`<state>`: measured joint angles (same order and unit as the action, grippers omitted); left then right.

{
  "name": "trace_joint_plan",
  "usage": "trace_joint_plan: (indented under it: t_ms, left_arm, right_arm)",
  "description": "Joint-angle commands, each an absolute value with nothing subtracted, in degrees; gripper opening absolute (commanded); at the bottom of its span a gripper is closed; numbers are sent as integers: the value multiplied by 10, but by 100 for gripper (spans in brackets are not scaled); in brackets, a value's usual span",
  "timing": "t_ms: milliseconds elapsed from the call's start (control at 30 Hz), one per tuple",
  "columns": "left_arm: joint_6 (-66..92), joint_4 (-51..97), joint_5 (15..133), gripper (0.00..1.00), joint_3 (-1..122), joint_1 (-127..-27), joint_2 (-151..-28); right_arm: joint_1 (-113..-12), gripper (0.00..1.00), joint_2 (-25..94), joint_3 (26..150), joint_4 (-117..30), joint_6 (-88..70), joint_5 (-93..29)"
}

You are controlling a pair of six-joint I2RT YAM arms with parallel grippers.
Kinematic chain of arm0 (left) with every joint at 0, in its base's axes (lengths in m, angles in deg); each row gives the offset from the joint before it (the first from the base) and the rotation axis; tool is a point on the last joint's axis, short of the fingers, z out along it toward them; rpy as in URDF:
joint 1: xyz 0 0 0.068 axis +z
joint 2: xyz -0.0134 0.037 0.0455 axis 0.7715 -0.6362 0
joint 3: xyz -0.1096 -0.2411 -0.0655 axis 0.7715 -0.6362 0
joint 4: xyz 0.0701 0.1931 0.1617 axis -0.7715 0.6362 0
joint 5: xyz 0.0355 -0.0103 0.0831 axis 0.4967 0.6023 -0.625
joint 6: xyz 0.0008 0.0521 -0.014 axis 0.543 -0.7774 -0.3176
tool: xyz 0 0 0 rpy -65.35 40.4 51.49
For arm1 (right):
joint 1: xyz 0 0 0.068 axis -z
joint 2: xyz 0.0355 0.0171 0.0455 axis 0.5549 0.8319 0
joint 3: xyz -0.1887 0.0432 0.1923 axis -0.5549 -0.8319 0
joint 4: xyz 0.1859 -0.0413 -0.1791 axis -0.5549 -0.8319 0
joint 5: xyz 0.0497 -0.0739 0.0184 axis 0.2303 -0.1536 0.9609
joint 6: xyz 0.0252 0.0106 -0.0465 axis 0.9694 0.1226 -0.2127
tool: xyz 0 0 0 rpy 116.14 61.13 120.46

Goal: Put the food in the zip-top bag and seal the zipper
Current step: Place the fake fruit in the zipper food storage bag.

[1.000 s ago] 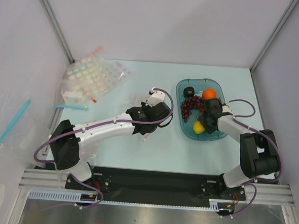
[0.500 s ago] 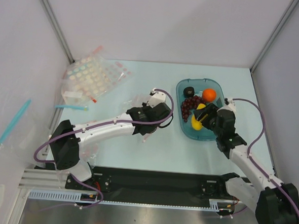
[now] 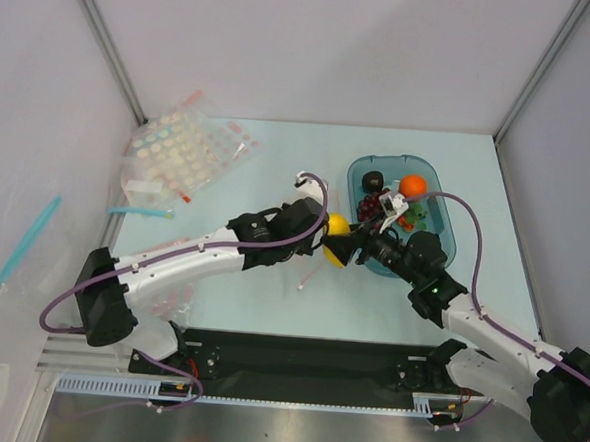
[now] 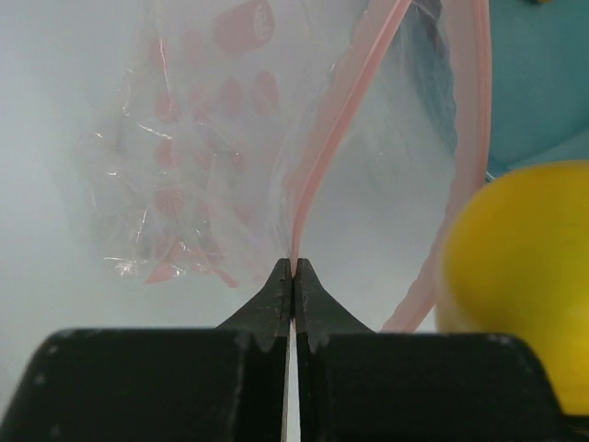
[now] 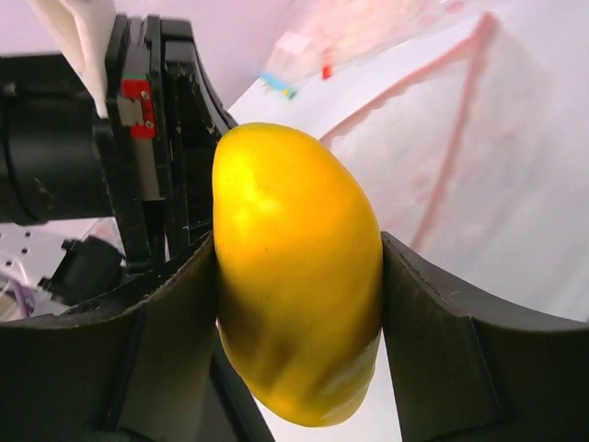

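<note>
My left gripper (image 3: 312,240) is shut on the pale pink zipper strip (image 4: 322,152) of the clear zip-top bag (image 4: 221,175), holding one lip of its mouth; the other lip (image 4: 479,138) curves away, so the mouth gapes. My right gripper (image 3: 342,239) is shut on the yellow lemon (image 3: 337,227), right beside the left gripper at the bag mouth. The lemon fills the right wrist view (image 5: 294,276) and shows in the left wrist view (image 4: 525,276). The orange (image 3: 412,185), the plum (image 3: 374,180), the grapes (image 3: 374,202) and the red-and-green bunch (image 3: 407,223) lie in the teal tray (image 3: 444,245).
Clear bags with pastel dots (image 3: 184,154) lie at the back left. A bag with a blue strip (image 3: 23,239) lies outside the left frame post. A small teal piece (image 3: 140,212) sits near the left table edge. The tray stands right of both grippers.
My right gripper has lifted the lemon out of the tray and carried it left to the bag mouth. My left arm has shifted slightly, still gripping the bag's strip.
</note>
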<state>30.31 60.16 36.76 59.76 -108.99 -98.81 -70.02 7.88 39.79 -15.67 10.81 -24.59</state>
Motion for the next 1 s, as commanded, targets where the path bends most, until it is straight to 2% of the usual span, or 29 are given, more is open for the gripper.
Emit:
trace_joint_plan:
  t_ms: [0, 200, 300, 433, 700, 967]
  left_arm:
    - [294, 562, 434, 0, 587, -1093, -951]
    - [294, 523, 516, 0, 563, -1093, -915]
    - [297, 509, 541, 0, 553, -1093, -899]
    - [302, 499, 533, 0, 538, -1093, -857]
    - [304, 475, 551, 0, 515, -1093, -829]
    - [286, 455, 573, 0, 506, -1093, -828]
  right_arm:
    - [-714, 47, 99, 401, -79, 77, -206]
    - [-714, 46, 116, 394, -44, 107, -180]
    - [-715, 46, 114, 402, -75, 110, -213]
    - [-714, 45, 108, 409, -113, 118, -281]
    - [-716, 45, 125, 425, -140, 117, -292]
    - [-737, 50, 164, 451, -160, 101, -294]
